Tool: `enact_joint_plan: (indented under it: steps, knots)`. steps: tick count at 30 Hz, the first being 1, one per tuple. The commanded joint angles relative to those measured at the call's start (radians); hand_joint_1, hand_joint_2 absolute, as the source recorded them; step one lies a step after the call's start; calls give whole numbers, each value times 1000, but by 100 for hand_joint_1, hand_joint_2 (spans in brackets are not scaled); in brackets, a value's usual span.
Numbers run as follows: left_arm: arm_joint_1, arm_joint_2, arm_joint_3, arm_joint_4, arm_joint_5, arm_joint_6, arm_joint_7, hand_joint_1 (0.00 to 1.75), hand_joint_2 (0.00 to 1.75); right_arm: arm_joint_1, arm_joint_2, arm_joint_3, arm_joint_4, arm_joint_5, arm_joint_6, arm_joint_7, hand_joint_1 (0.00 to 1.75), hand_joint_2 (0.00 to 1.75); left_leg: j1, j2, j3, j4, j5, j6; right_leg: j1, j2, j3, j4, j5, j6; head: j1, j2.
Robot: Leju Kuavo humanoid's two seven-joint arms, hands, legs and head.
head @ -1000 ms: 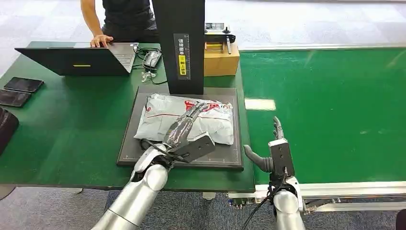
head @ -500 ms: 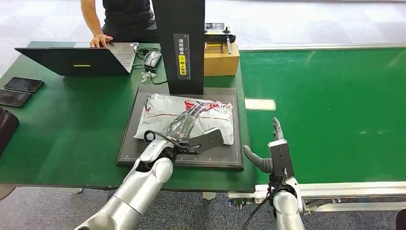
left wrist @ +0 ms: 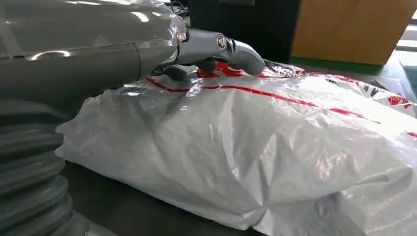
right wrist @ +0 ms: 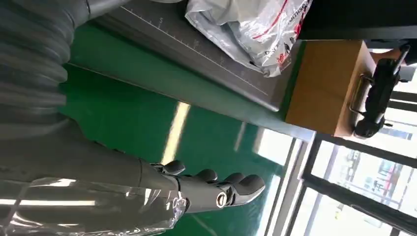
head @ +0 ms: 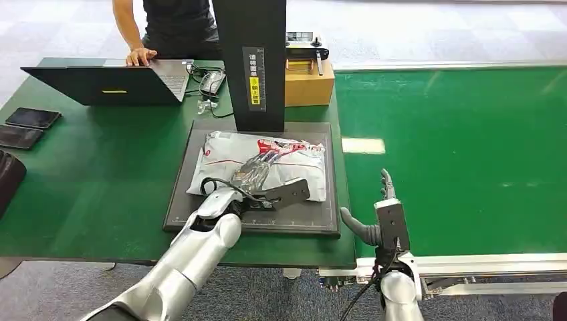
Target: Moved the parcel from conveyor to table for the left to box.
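The parcel (head: 264, 164), a crinkled white plastic bag with red print, is seen lying flat on the dark square tray (head: 180, 194), just in front of the black upright column (head: 251, 60) that stands at the tray's far edge. The left hand (head: 261, 175) is laid over the near part of the parcel, fingers (left wrist: 236, 49) stretched forward and pressed against the top of the plastic, close together; the thumb is stuck out to the side above the tray, and no grasp around the bag is made. In the left wrist view the fingertips are shown touching the red-striped film, the bag bulging beneath them. The right hand (head: 381, 214) is held upright off the tray's right corner, over the edge of the green conveyor (head: 468, 154), with nothing in it: fingers straight and side by side, thumb spread wide. A cardboard box (head: 309, 80) is found right of the column, and a laptop (head: 114, 83) left of it, with a person's hand (head: 142, 56) resting at its keyboard.
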Motion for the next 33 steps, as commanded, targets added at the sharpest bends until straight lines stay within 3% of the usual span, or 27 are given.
enact_joint_plan:
  steps: [1, 10, 11, 12, 13, 14, 33]
  knots:
    - [-65, 2, -7, 170, -27, -46, 21, 0, 175, -1, -24, 28, 21, -11, -2, 7, 0, 175, 1, 0, 3, -2, 0, -4, 0, 1, 3, -2, 0, 2, 0, 0]
    - [-61, 0, 54, 204, 10, -36, 27, 0, 175, 0, -28, 36, 20, -21, -8, 11, 0, 175, 1, 0, 3, -1, 0, -3, 0, 1, 3, -2, 0, 1, 0, 0]
    - [-58, 1, 58, 198, 12, -24, 24, 17, 175, 1, -29, 37, 19, -22, -9, 11, 0, 175, 1, 1, 2, -1, 0, -2, 0, 1, 2, -1, 0, 1, 0, 0]
    - [-54, 3, 58, 189, 9, -4, 20, 141, 175, 3, -29, 38, 16, -22, -10, 12, 0, 175, 1, 0, 2, -1, 0, -2, 0, 1, 2, -1, 0, 1, 0, 0]
    - [-52, 3, 60, 187, 10, 1, 20, 141, 175, 5, -29, 38, 14, -23, -11, 12, 0, 175, 1, 1, 3, -1, 0, -3, 0, 1, 3, -1, 0, 1, 0, 0]
    - [-52, 3, 60, 187, 10, 1, 20, 175, 175, 5, -29, 38, 14, -23, -11, 12, 0, 175, 0, 0, 2, -1, 0, -2, 0, 1, 2, -1, 0, 1, 0, 0]
    - [-29, 53, 111, 114, 30, 135, -34, 175, 175, 1, -43, 51, 15, -31, -12, 15, 0, 175, 0, 1, 2, -1, 0, -2, 0, 2, 2, 0, 0, 0, 0, 0]
